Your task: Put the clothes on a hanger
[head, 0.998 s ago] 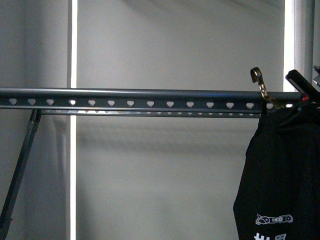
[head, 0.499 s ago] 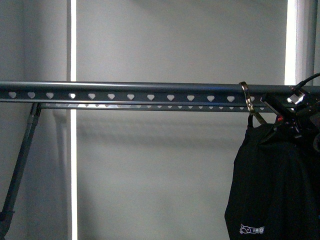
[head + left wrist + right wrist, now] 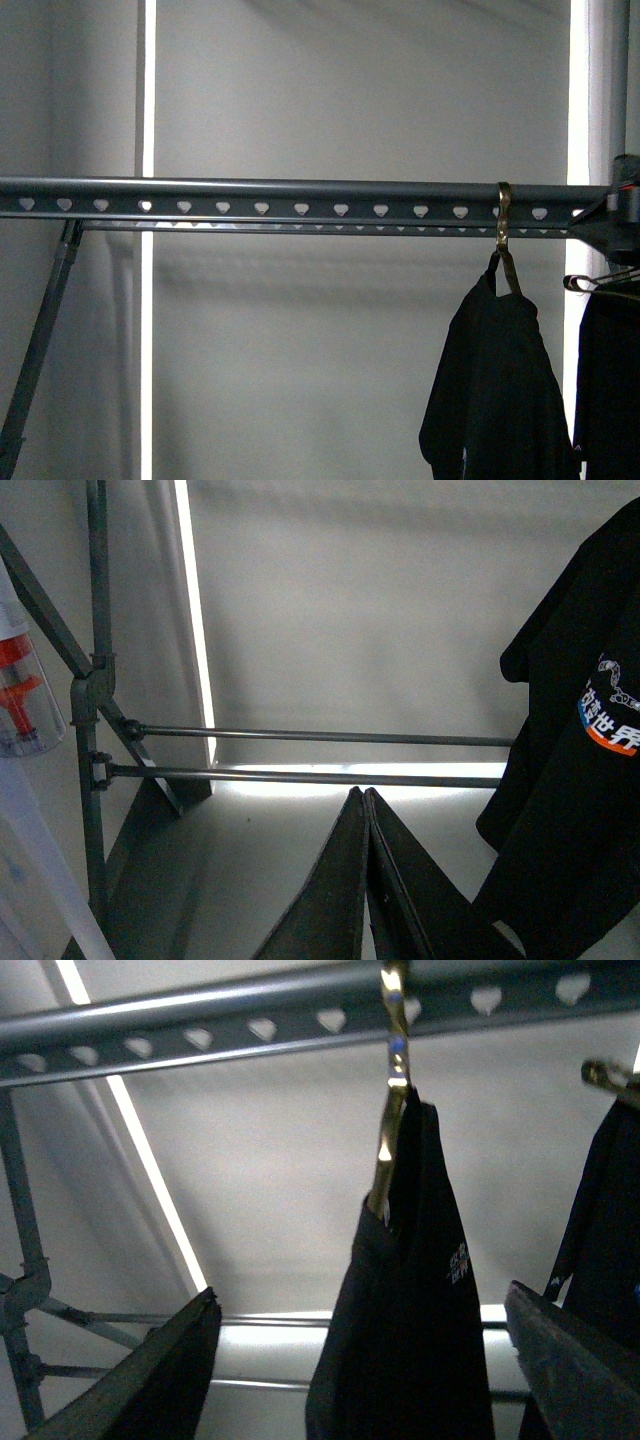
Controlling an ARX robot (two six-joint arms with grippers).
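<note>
The clothes (image 3: pixel 500 400), a black garment, hang by a flat brass hook (image 3: pixel 504 215) over the dark-grey holed rail, the hanger (image 3: pixel 260 195), near its right end. In the right wrist view the brass hook (image 3: pixel 392 1110) sits on the rail (image 3: pixel 250 1020) and the garment (image 3: pixel 410 1310) hangs free below it. My right gripper (image 3: pixel 360 1295) is open; its fingers (image 3: pixel 170 1380) stand wide on either side of the garment without touching it. My left gripper (image 3: pixel 362 798) is shut and empty, low down, apart from a black printed garment (image 3: pixel 570 780).
A second black garment (image 3: pixel 612 390) on a silver wire hanger (image 3: pixel 600 283) hangs at the far right, close beside the clothes. A dark part of my right arm (image 3: pixel 625 210) shows at the rail's right end. A slanted grey strut (image 3: pixel 40 340) stands at the left. Lower cross bars (image 3: pixel 320 737) run behind.
The brass hook went onto the rail and the garment settled lower, hanging free. My right gripper let go of it and now stands open around the garment.
</note>
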